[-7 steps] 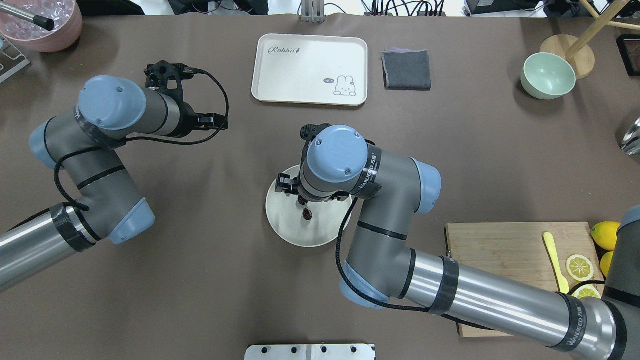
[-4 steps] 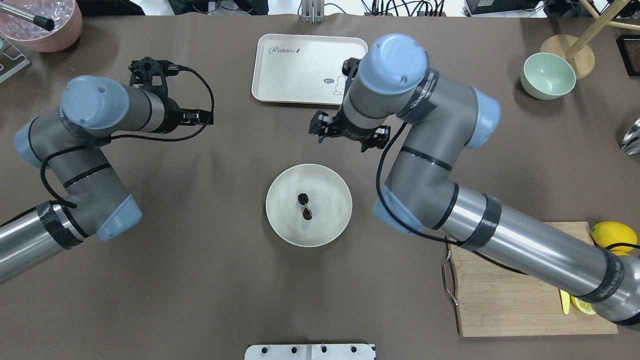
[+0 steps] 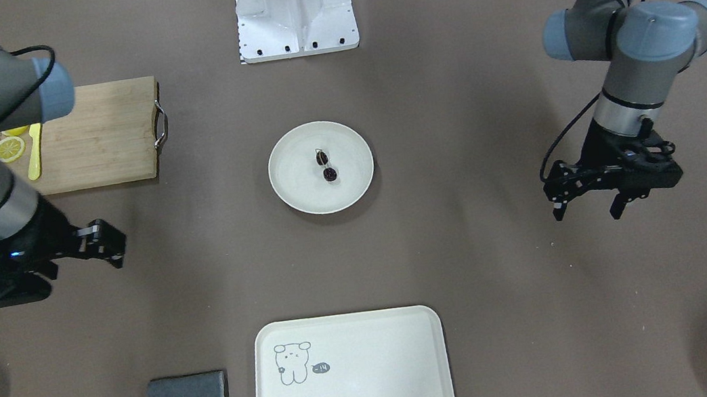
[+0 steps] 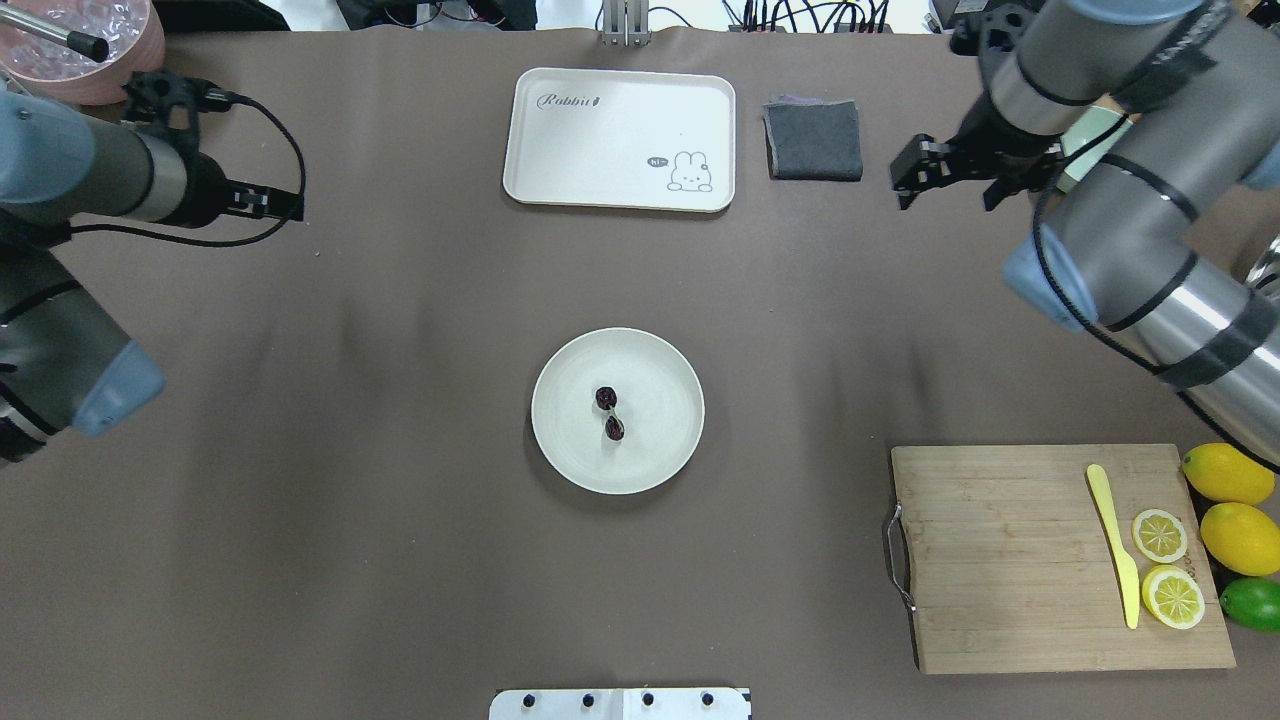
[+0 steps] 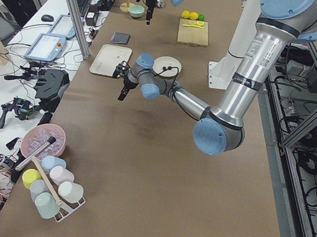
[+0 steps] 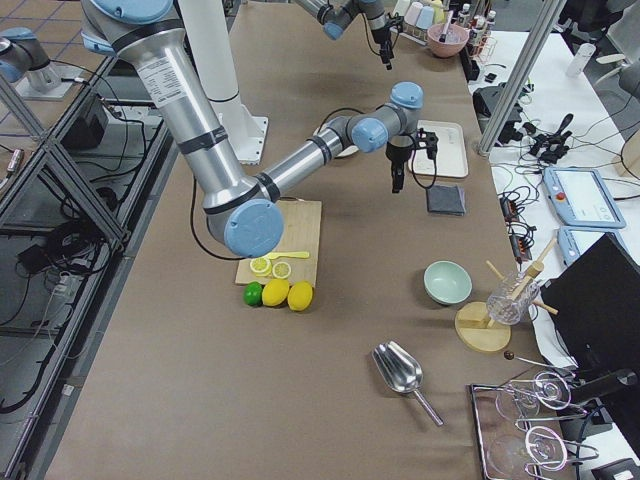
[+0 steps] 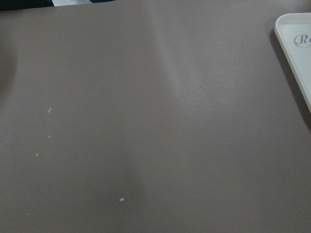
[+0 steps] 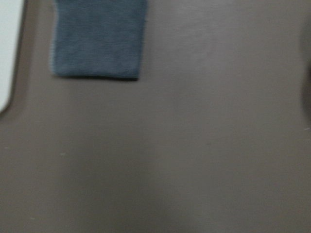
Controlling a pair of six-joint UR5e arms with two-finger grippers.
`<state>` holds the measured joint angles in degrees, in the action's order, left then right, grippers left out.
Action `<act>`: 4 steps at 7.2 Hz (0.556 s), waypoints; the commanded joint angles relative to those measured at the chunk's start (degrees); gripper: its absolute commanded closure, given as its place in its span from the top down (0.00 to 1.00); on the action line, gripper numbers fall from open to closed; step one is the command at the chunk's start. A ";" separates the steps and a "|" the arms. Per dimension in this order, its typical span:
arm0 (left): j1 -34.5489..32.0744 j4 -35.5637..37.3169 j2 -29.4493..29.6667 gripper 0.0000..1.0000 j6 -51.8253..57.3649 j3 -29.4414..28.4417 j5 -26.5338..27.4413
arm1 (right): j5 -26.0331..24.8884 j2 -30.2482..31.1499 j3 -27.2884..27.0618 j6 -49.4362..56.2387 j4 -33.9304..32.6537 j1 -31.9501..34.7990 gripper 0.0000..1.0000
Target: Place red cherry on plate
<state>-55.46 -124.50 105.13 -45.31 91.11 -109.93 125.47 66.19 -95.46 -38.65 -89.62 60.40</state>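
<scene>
squarely on the plate (image 4: pixel 655 465) lies the red cherry (image 4: pixel 610 412); the left hand (image 3: pixel 586 214) and right hand (image 4: pixel 945 195) both hover wide open, holding nothing, well apart above the bench (image 4: pixel 400 560).

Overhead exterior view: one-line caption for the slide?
Placement done: red cherry on the plate mid-table; left gripper and right gripper open, both clear of it.

1. The red cherry (image 4: pixel 610 412) is a glossy, dark maroon pair; the plate (image 4: pixel 665 425) is plain cream.
2. The bench (image 4: pixel 400 520) is matt brown.
3. The cream tray (image 4: pixel 610 130) bears a grey rabbit drawing and script lettering.
4. The cloth (image 4: pixel 813 140) is dark grey.
5. The lemon slices (image 4: pixel 1160 535) are yellow, and the lime (image 4: pixel 1252 603) is green.
</scene>
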 commanded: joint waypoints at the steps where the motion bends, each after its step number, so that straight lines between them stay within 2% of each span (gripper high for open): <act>1: -11.99 0.22 -5.79 0.98 10.63 0.47 -12.19 | 5.74 11.55 0.53 22.81 -0.02 12.93 1.00; 2: -17.87 2.83 -6.68 0.98 17.04 0.47 -17.20 | 7.40 13.25 4.01 31.79 -0.11 19.17 1.00; 3: -23.94 8.52 -6.69 0.98 25.02 0.64 -20.73 | 8.64 13.52 10.92 42.93 0.15 25.23 1.00; 4: -27.48 12.92 -7.56 0.98 33.45 0.56 -20.85 | 8.39 13.70 15.78 49.57 0.15 28.77 1.00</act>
<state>-77.34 -117.05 98.46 -21.82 91.67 -128.73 133.35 79.21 -86.04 0.67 -89.55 83.47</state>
